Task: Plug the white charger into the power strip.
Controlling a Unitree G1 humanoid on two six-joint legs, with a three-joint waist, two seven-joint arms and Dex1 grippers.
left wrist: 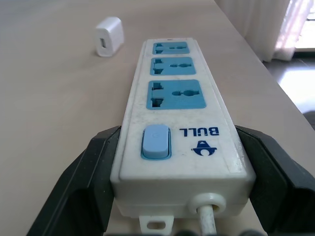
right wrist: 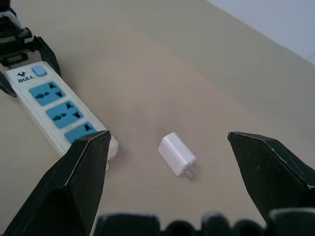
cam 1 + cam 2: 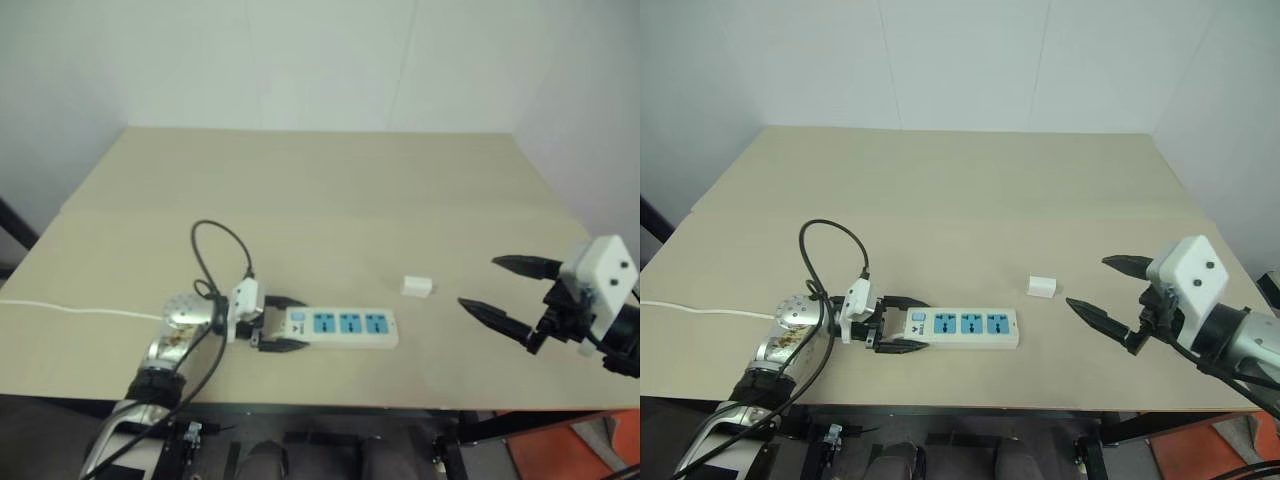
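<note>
**Strip braced, charger not yet picked up**

Left hand (image 3: 892, 326) grasps the strip (image 3: 960, 327) at its switch end, one finger on each long side, holding it flat on the worktop (image 3: 970, 190). Right hand (image 3: 1102, 288) hangs released, fingers spread wide, off the worktop surface and aimed at the charger (image 3: 1042, 287). Charger lies on its side on the worktop, just past the strip's free end, apart from it, prongs showing in the right wrist view. Step in hand, as judged: approach for the charger pick.

Next move likely calls for lowering the right hand over the charger, closing across its body, then turning prongs down toward a blue socket.

Around: strip cord (image 3: 700, 309) trails off to the left. Nothing lies between right hand and charger.
</note>
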